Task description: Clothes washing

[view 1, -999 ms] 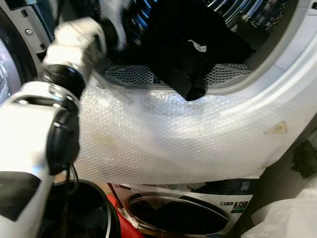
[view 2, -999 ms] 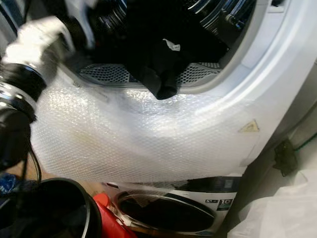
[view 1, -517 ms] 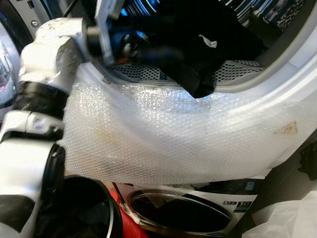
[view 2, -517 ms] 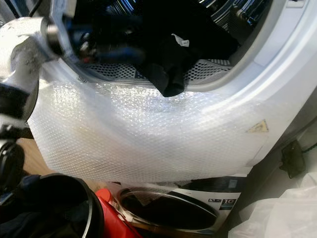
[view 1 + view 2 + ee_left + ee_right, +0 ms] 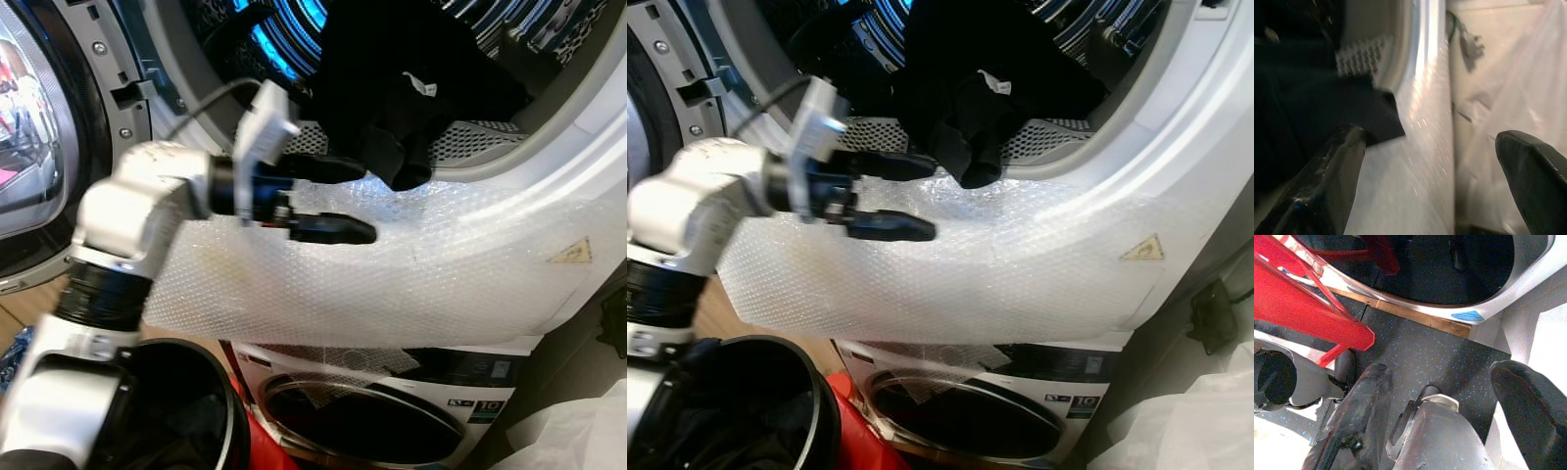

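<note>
A stacked laundry corner: the upper machine's round opening has bubble wrap taped over its lower front. The left gripper hovers just outside that rim, its two black fingers spread apart with nothing between them, one finger close to the dark garment. That black clothing lies inside the drum, one end drooping over the lip. Below sits a second washer door, with a black bucket beside it. The right gripper hangs low over speckled floor, fingers apart.
</note>
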